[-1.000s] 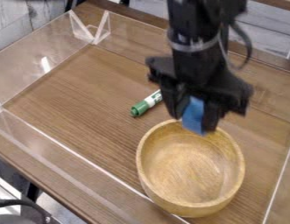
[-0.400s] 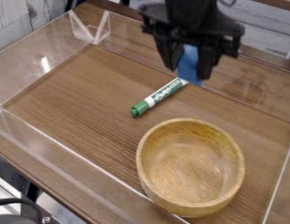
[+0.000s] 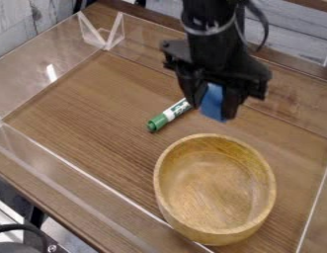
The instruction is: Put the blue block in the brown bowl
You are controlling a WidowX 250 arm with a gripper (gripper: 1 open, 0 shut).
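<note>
My black gripper (image 3: 216, 103) hangs over the wooden table, pointing steeply down, just beyond the far rim of the brown bowl (image 3: 160, 178). It is shut on the blue block (image 3: 216, 99), which shows upright between the two fingers, above the table surface. The big round wooden bowl sits at the front right with nothing visible inside it. The block is behind the bowl's far rim, not over its hollow.
A green-and-white marker pen (image 3: 167, 116) lies on the table left of the gripper, its far end hidden behind the fingers. Clear acrylic walls (image 3: 47, 71) fence the table. A clear triangular stand (image 3: 100, 34) is at the back left.
A second ago the held block hung at the bowl's far rim. It then swung up and back, and has now come down again part of the way toward the bowl.
</note>
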